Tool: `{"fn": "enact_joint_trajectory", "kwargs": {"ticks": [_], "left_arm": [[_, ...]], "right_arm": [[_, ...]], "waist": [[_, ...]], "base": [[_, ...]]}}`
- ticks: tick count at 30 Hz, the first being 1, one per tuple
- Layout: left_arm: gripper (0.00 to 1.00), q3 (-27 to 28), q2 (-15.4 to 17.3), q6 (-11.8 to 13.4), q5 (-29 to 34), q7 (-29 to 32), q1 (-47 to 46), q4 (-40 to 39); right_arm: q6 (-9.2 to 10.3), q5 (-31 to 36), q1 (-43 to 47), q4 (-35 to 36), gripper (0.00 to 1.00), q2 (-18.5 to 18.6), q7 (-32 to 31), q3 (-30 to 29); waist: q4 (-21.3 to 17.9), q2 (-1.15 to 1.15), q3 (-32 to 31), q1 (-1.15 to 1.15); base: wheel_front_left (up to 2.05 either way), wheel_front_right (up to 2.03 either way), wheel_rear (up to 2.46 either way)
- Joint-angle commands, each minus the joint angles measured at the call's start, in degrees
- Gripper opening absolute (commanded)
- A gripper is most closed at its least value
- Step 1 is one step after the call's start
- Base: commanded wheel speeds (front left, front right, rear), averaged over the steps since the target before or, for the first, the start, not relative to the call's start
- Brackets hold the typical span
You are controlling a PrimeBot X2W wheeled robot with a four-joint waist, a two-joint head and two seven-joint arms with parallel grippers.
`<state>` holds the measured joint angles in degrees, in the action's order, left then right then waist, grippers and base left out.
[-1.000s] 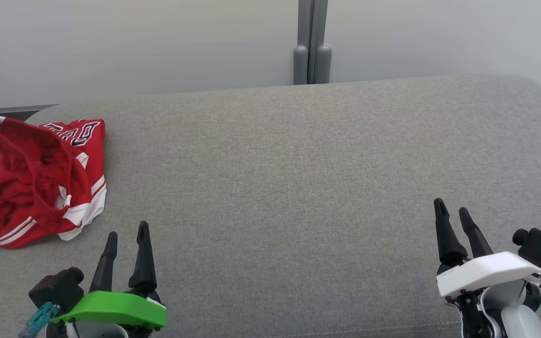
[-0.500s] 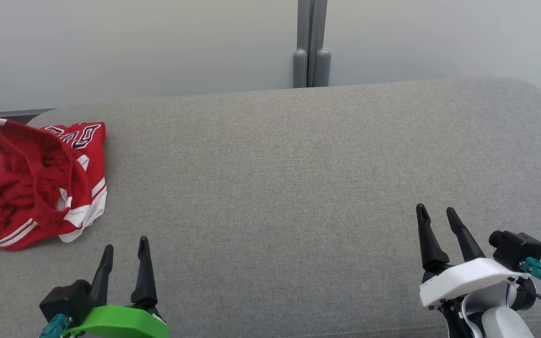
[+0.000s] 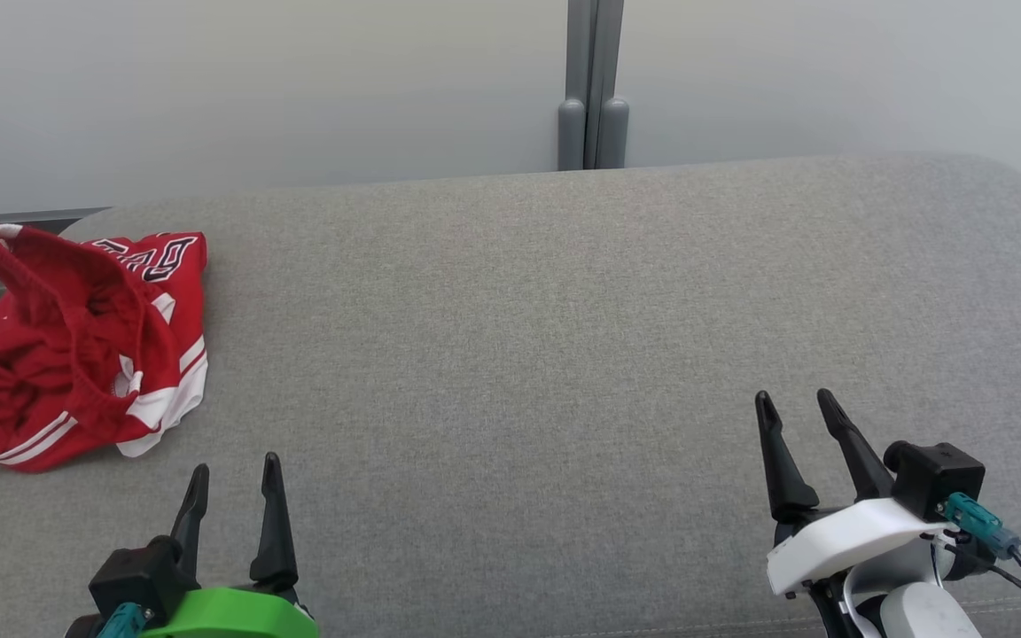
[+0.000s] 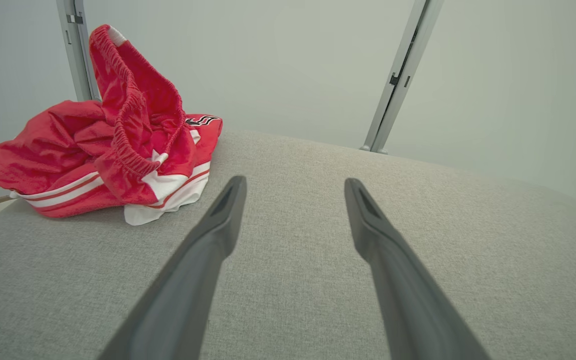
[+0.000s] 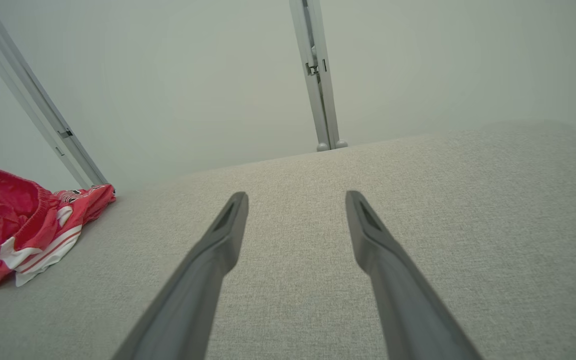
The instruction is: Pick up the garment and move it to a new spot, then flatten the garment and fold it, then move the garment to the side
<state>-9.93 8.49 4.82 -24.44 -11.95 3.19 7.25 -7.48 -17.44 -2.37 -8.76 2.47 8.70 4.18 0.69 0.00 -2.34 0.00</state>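
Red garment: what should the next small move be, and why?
Probably move the left pincer forward and leftward to the red garment: it lies crumpled and untouched at the left edge of the grey cushion, and this open, empty pincer is nearer.

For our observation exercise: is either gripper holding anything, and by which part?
Nothing is held. The left gripper and right gripper are both open and empty; the red garment lies crumpled on the grey surface, apart from both.

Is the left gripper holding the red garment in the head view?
No, the open left gripper sits over bare grey surface, apart from the crumpled garment lying farther left.
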Motion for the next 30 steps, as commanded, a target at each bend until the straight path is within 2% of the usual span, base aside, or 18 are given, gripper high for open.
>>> {"fn": "enact_joint_trajectory", "kwargs": {"ticks": [1, 30], "left_arm": [[1.0, 0.0, 0.76, 0.42, 1.97, -0.63, 0.85, -0.79], [1.0, -0.81, 0.95, 2.33, 9.74, -0.49, 3.91, -2.4]], "right_arm": [[-0.01, 2.7, 0.45, 0.04, 1.0, 0.35, 1.06, 0.66], [-0.02, 12.08, 2.1, -1.06, 1.0, 0.52, 5.66, 3.49]], "waist": [[0.0, 0.0, -0.1, 0.0], [-0.26, 0.0, -1.97, 0.0]], "base": [[0.0, 0.0, 0.0], [0.0, 0.0, 0.0]]}}
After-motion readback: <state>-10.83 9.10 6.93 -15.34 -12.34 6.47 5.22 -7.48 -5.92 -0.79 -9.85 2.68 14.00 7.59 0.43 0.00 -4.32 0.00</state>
